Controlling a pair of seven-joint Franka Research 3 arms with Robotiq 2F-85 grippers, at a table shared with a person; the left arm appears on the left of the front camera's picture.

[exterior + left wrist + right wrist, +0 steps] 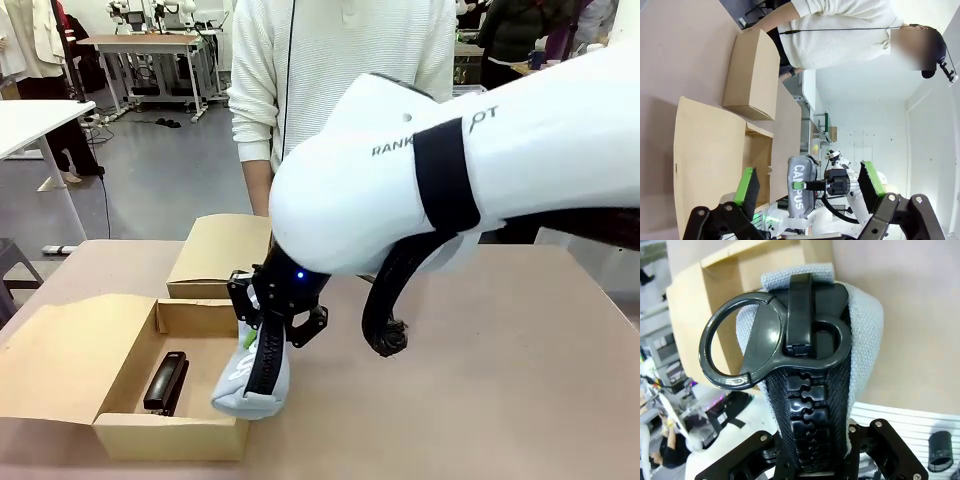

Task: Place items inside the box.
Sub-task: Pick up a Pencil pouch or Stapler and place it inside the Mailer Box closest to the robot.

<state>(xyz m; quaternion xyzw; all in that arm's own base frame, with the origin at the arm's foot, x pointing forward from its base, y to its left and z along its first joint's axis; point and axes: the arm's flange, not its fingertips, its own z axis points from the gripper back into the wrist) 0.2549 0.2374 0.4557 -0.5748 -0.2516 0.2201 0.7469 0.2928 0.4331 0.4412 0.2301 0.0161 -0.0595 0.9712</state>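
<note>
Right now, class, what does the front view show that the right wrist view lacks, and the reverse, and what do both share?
Front view: a black stapler inside the open brown cardboard box, a closed cardboard box behind, a person in a white sweater. Right wrist view: a round black zip-pull ring, close up. Both: the grey fabric pouch in the right tool, plus that box.

Bright, even indoor light, soft shadows; wrist cams warped at edges.

Your front camera faces the person [340, 60] across the table [480, 380]; your left wrist view, rolled sideways, shares the box [170, 438]; the right wrist view, probably pointing down, crowds the grey pouch [865, 330].
</note>
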